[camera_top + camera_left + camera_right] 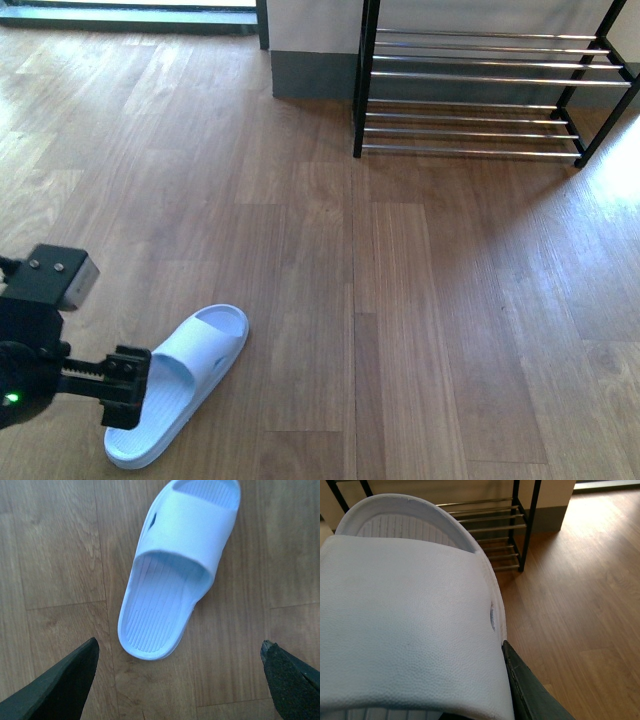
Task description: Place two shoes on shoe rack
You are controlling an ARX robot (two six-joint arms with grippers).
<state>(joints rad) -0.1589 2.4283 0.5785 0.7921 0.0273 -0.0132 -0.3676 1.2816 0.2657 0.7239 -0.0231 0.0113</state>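
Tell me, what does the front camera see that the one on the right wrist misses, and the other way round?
Only the front view shows a pale blue slipper lying on the floor, with the left tool at its heel end. Only the right wrist view shows a second slipper, close up and off the floor, with a dark finger of the right tool against its side; it looks gripped. Both show the shoe rack and the wooden floor.
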